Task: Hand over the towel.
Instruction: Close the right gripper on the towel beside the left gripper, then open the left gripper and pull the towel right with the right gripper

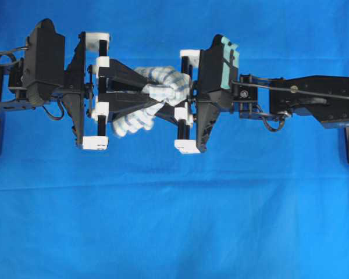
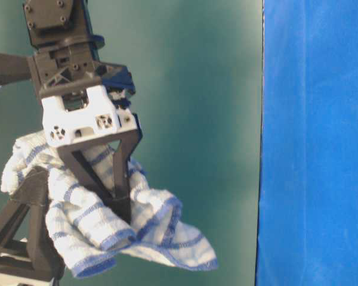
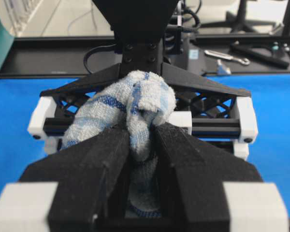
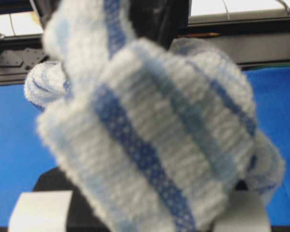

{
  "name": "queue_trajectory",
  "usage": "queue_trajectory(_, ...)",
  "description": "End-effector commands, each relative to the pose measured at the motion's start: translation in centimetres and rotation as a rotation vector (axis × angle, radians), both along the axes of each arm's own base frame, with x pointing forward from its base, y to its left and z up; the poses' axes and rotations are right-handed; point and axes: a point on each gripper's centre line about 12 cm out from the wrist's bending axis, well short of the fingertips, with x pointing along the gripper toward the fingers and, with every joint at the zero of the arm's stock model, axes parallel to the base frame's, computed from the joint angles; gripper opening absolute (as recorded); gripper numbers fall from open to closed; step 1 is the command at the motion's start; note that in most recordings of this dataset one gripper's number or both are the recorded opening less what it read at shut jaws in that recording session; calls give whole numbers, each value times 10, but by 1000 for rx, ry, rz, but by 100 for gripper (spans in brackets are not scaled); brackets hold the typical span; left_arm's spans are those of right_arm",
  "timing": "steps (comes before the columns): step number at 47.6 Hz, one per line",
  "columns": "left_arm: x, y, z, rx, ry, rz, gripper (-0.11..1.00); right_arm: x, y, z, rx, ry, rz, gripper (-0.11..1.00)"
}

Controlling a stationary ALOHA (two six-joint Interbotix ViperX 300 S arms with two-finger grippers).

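Mid-air between the two arms: towel (image 1: 157,96) pinched from both sides, handover at the double-grip point.

Overhead view: left gripper (image 1: 146,100) reaches in from 9 o'clock, right gripper (image 1: 175,96) from 3 o'clock, tips nearly meeting on the bunched cloth above the blue sheet (image 1: 174,221). Towel's long axis runs roughly 1 to 7 o'clock, loose end trailing toward 7. Left wrist view: left fingers (image 3: 106,159) clenched on the towel, a narrow fold between them. Right jaws read as clamped on the wad at the 3 o'clock end; right wrist view is filled by blurred cloth. Judgement: neither arm nearer; transfer turns on the left letting go.
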Motion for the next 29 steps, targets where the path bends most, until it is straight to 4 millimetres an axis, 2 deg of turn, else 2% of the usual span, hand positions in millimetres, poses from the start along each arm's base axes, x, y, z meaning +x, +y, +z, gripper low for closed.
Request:
queue_trajectory(1, -3, 1, 11, -3, -38, 4, 18, -8, 2, 19, -5, -47, 4, 6)
queue_trajectory(9, -16, 1, 14, -7, -66, 5, 70, -25, 2, 21, -2, -51, 4, 6)
queue_trajectory(13, -28, 2, 14, -7, -74, 8, 89, -36, 3, 21, 0, -49, 3, 6)
queue_trajectory(16, -38, 1, 15, -8, -85, 8, 94, -46, 3, 22, 1, -54, 3, 6)
queue_trajectory(23, -67, 0, 18, -8, -114, 7, 94, -71, 4, 21, 5, -52, 2, 7)
queue_trajectory(29, -82, 0, 14, -9, -122, 7, 94, -91, 5, 19, 11, -31, 1, 7)
